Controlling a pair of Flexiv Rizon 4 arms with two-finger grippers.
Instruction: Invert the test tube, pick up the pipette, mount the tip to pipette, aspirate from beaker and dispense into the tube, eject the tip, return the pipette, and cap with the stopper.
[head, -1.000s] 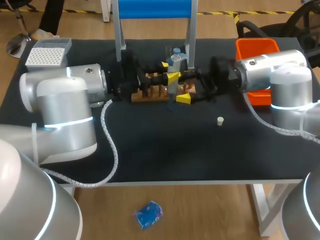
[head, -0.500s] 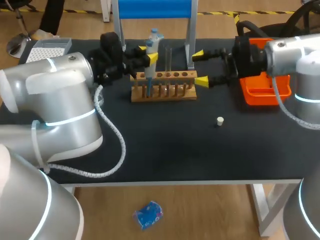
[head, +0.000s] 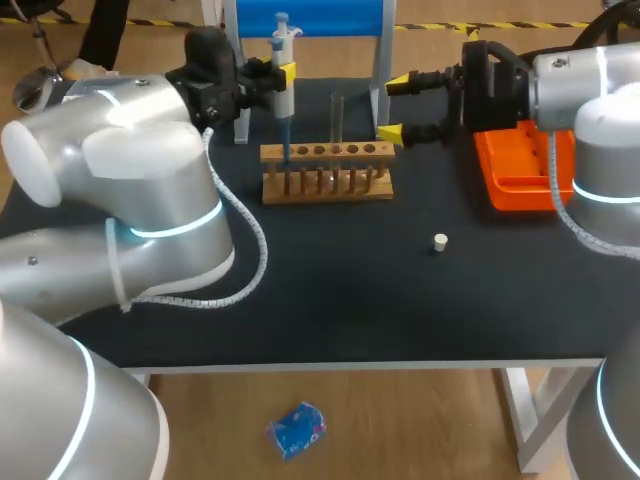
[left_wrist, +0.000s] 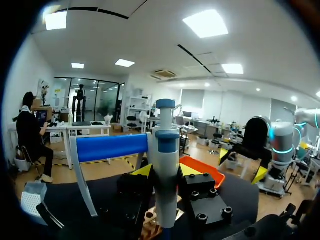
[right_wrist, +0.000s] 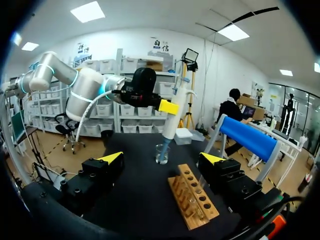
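My left gripper (head: 287, 72) is shut on a white and blue pipette (head: 283, 60), held upright over the left end of the wooden tube rack (head: 327, 172). In the left wrist view the pipette (left_wrist: 165, 170) stands between the yellow tips. A clear test tube (head: 336, 118) stands upright in the rack. My right gripper (head: 398, 106) is open, empty, just right of the rack. In the right wrist view the pipette (right_wrist: 176, 115) has its tip in front of a glass beaker (right_wrist: 162, 154) beyond the rack (right_wrist: 192, 200). A small white stopper (head: 440, 240) lies on the mat.
An orange tray (head: 520, 170) sits at the right, under my right arm. A blue-topped stand (head: 310, 18) rises behind the rack. A white tip box (left_wrist: 31, 196) sits at the table's far left, seen in both wrist views.
My left arm carried the pipette up and to the left, away from the rack's middle. My right gripper opened wider and drew back to the right.
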